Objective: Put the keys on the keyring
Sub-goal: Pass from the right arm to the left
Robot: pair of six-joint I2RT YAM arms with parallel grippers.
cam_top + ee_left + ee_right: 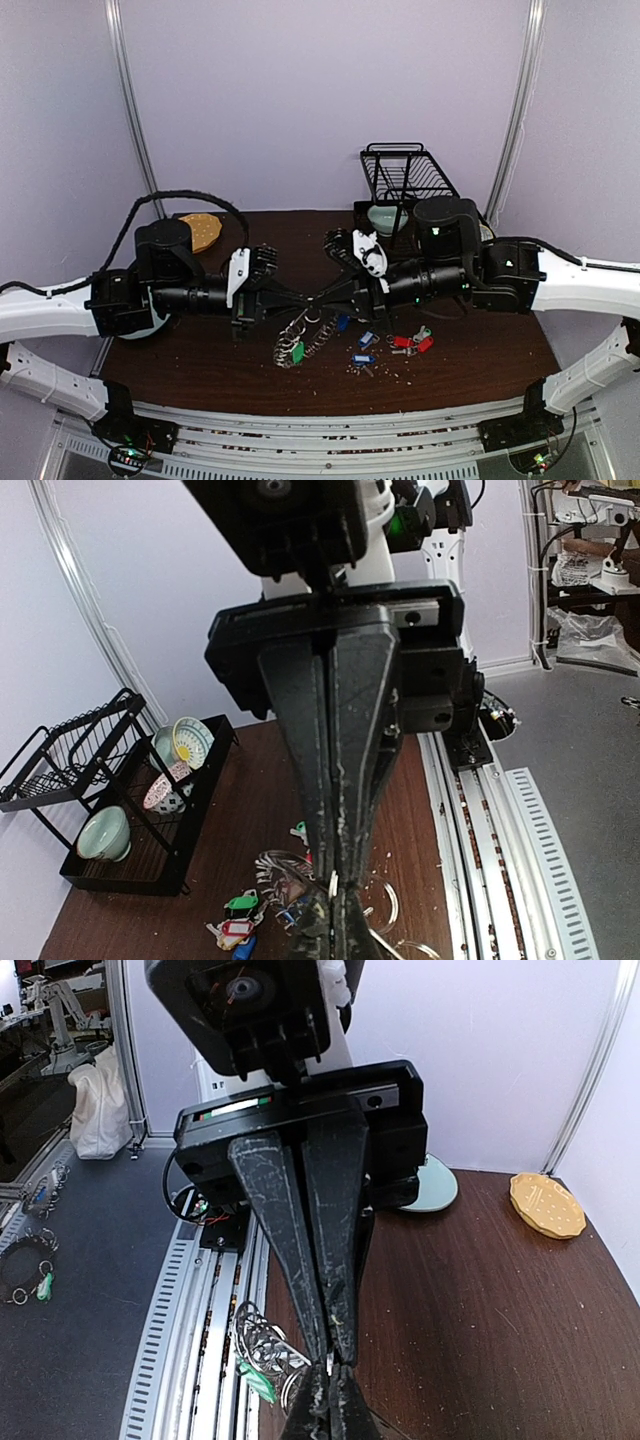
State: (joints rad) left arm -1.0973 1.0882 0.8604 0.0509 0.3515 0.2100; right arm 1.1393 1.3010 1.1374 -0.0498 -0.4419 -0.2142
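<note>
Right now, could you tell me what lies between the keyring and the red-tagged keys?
Blue-tagged keys lie between the keyring and the red-tagged keys; the top view shows it.

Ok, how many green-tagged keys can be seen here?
2. One green-tagged silver key lies against the chain-like silver keyring at mid-table; the other lies loose beside the red-tagged keys, further right. More may be hidden.

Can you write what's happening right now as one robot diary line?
left gripper: shut on silver chain-like keyring | right gripper: shut, tips meeting left's | green-tagged key: hanging on keyring | red-tagged keys: loose on brown table
</note>
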